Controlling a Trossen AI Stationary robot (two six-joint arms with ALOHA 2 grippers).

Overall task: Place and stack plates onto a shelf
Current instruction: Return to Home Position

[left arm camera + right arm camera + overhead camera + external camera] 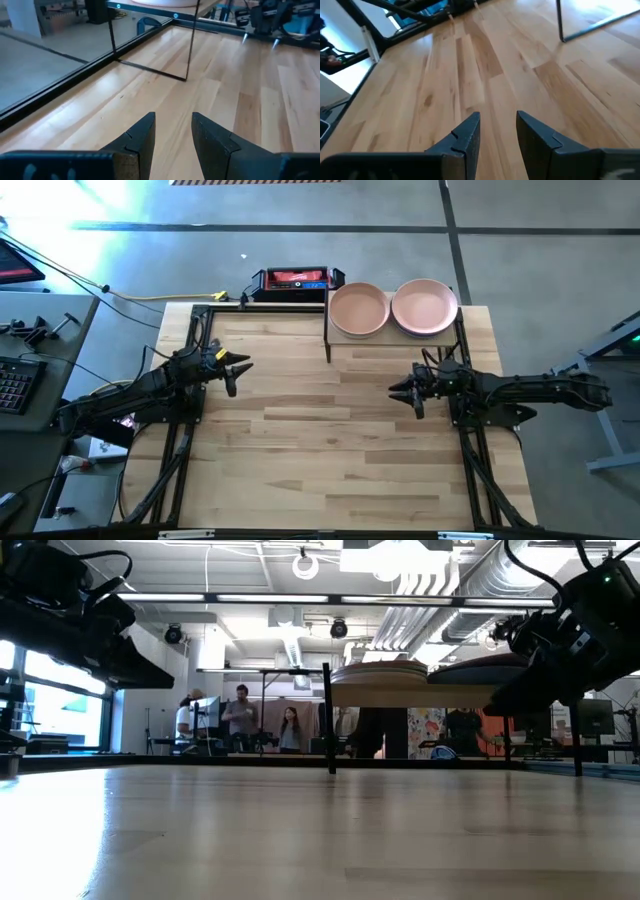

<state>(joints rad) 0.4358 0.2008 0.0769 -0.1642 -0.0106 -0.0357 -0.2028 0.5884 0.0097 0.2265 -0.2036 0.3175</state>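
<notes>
Two stacks of plates stand side by side on the shelf (pixel 392 337) at the table's far edge: the left stack's top plate (pixel 358 309) is peach-tan, the right stack's top plate (pixel 425 306) is pink. The plates beneath them are hidden from above; the low view shows only the stacks' edges (pixel 378 670). My left gripper (pixel 236 373) hovers over the table's left part, open and empty. My right gripper (pixel 405 392) hovers at the table's right, in front of the shelf, also open and empty. Each wrist view shows bare tabletop between the fingers (pixel 172 131) (pixel 497 131).
The shelf's thin black legs (pixel 189 45) stand on the slatted tabletop (pixel 330 450). A black and red box (pixel 295 282) sits behind the table's far edge. People stand in the room beyond the table (pixel 238 720).
</notes>
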